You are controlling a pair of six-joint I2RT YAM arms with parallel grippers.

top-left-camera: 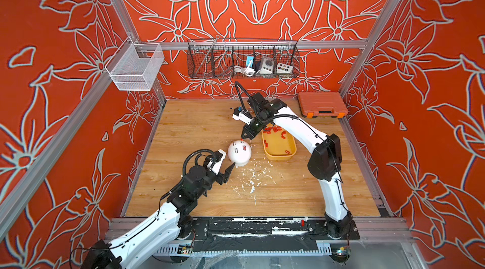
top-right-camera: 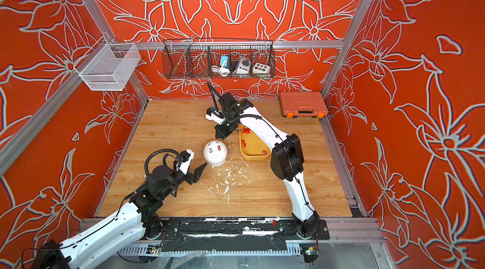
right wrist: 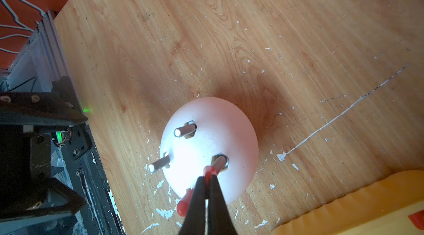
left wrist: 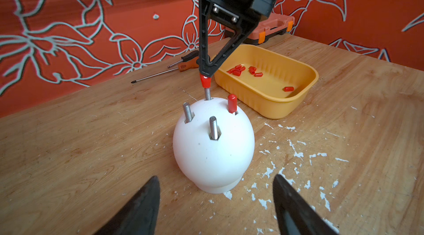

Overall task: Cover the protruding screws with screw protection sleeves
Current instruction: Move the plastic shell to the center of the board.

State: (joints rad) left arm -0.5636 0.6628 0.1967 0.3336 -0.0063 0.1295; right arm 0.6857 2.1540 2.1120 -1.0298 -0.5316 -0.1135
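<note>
Two screws [left wrist: 213, 128] on white dome [left wrist: 213, 155] bare, one capped. Right gripper [left wrist: 205, 77] pinching a sleeve [left wrist: 205, 82], its mouth just on fourth screw's tip. Left gripper [left wrist: 216, 177] wide, empty, beside dome. Sleeve looks light, soft, slippery; grip closed end. Spares [left wrist: 237, 71] in yellow tray [left wrist: 270, 107].

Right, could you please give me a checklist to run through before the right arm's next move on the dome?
1. Right gripper shut on the held sleeve: ok.
2. Held sleeve pushed fully down its screw: not ok, it caps only the tip and bare thread shows below.
3. Left gripper open, not closed on the white dome: ok.
4. Fitted sleeve seated on the neighbouring pin: ok.
5. The two bare screws covered: not ok.
6. Spare sleeves left in the yellow tray: ok.
</note>
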